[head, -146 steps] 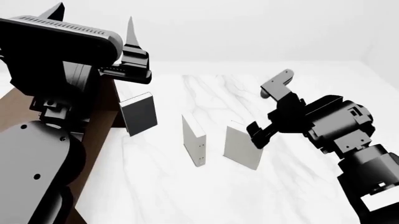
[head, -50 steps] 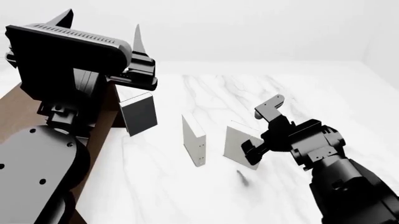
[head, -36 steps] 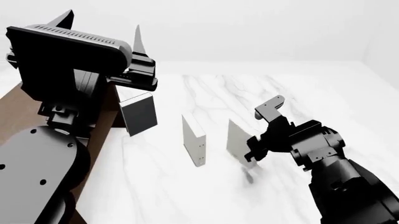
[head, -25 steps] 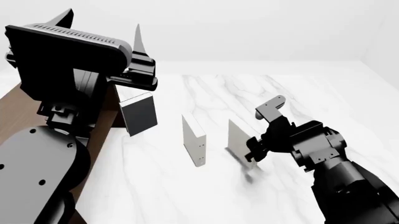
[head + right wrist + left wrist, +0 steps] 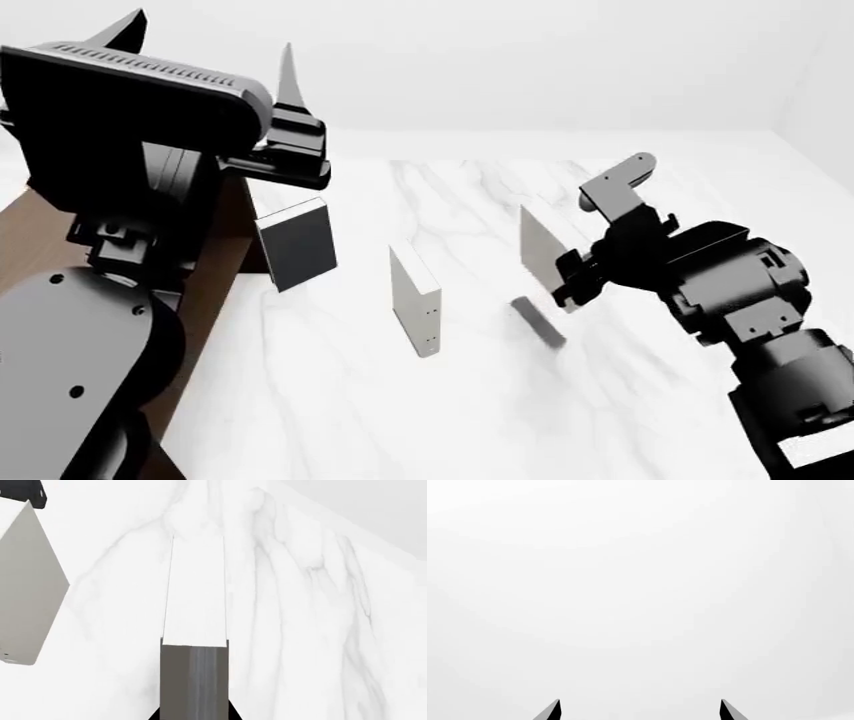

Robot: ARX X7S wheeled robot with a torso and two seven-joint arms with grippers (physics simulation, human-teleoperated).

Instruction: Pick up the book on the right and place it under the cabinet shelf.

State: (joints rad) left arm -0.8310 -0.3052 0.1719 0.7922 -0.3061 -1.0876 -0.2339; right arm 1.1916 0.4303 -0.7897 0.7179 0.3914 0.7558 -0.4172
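Right gripper [image 5: 571,283] clamped on thin plain whitish-grey book [image 5: 538,243], upright, lifted clear of marble table [image 5: 441,420]

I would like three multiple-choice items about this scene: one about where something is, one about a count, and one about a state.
1. Where is the book held by the right pincer?
A. Lifted above the marble table
B. Lying flat on the cabinet shelf
C. Leaning on the dark book

2. How many books are visible in the head view?
A. Two
B. Three
C. Five

3. What is the state of the left pincer?
A. Shut on a book
B. Open, holding nothing
C. Hidden from view

Answers:
1. A, its shadow lies apart below it on the table.
2. B, the dark book, the white book and the held one.
3. B, its fingertips stand apart with only blank background between them.
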